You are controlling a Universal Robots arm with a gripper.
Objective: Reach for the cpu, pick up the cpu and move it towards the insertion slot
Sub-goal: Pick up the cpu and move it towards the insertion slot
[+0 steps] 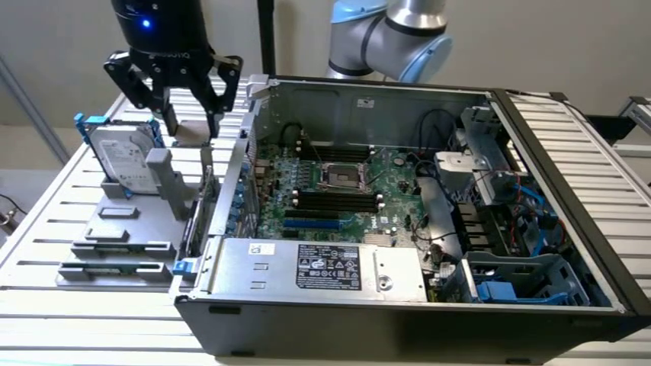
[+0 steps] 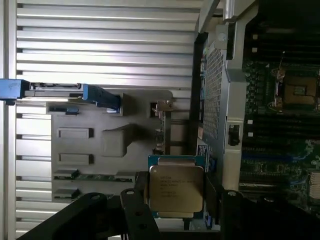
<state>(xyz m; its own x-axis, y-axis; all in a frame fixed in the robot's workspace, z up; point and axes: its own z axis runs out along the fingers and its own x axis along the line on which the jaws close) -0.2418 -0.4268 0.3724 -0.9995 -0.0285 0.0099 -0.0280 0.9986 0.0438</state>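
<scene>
the cpu [image 2: 176,188] is held by its edges in the pincer [image 2: 175,200], above the grey fixture [image 1: 133,221]; likely light, stiff, fragile, best gripped at the rim.

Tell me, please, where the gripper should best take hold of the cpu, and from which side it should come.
Best at two opposite edges of the cpu, coming straight toward its flat metal top. The chip is thin and square, so only its rim gives the fingers something to press on. In the wrist view the gripper is already lined up that way, with a finger at each side edge.
</scene>
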